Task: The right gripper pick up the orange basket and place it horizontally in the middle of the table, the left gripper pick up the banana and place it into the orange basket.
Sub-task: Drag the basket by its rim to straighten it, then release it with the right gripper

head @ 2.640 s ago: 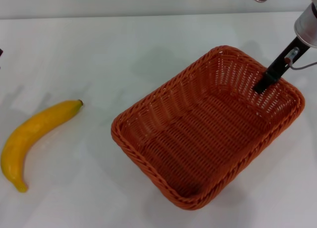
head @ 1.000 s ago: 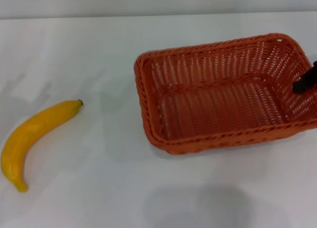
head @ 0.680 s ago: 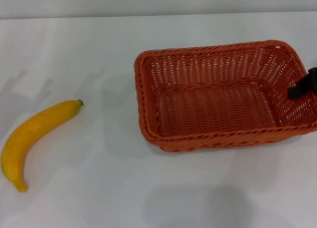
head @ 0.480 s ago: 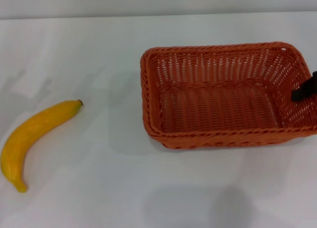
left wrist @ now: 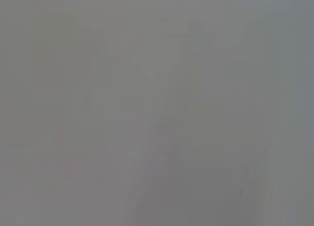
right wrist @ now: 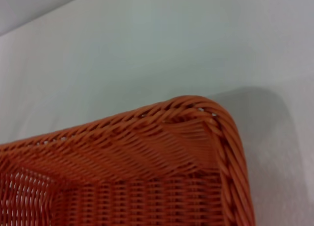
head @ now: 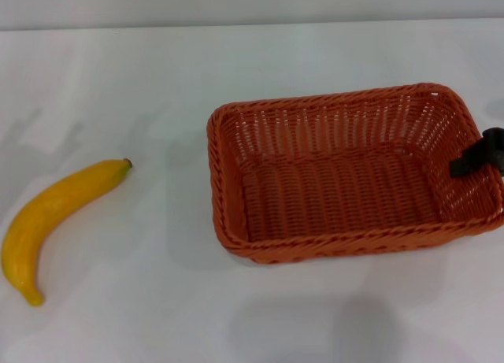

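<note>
The orange basket (head: 346, 174) rests on the white table (head: 157, 79), right of the middle, its long side running left to right; its shadow falls on the table nearer to me. My right gripper (head: 479, 160) is shut on the basket's right wall, with one black finger showing inside. In the right wrist view only a corner of the orange basket (right wrist: 147, 152) shows over the table. The yellow banana (head: 51, 221) lies on the table at the far left, dark tip pointing toward the basket. My left gripper is out of view.
The table's far edge (head: 252, 24) runs along the back. Bare tabletop lies between the banana and the basket. The left wrist view shows only flat grey.
The basket has turned from a diagonal pose to lie crosswise, held by my right gripper. In the last half second it shifted slightly left and nearer to me. The banana has not moved.
</note>
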You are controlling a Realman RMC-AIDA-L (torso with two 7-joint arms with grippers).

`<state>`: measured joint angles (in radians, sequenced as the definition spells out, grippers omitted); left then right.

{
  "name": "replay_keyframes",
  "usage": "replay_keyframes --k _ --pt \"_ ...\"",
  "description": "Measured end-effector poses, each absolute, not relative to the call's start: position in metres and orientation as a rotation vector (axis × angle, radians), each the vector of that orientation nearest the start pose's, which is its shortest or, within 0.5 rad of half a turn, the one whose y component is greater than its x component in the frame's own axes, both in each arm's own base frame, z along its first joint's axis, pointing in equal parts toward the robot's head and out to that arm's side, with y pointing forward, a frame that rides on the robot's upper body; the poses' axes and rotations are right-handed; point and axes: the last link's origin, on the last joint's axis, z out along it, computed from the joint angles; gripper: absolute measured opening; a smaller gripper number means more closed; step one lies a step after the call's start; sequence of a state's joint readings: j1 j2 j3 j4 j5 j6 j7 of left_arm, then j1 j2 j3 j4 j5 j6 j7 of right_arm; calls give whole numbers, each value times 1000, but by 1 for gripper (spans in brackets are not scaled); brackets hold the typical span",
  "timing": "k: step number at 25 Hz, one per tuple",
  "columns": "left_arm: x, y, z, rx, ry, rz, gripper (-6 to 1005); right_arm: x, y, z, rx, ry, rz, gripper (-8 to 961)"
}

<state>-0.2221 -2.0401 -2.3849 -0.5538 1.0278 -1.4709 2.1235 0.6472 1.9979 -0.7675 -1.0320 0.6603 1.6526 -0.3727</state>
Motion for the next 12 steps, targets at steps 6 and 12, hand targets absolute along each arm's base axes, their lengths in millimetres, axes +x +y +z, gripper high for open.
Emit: replay_keyframes --k 6,12 --pt "-327 293 98 -1764 -498 -1143 770 256 368 76 -2164 1878 66 217" --pt "-328 292 97 -1756 -502 -1147 767 255 366 78 -2192 1884 55 309"
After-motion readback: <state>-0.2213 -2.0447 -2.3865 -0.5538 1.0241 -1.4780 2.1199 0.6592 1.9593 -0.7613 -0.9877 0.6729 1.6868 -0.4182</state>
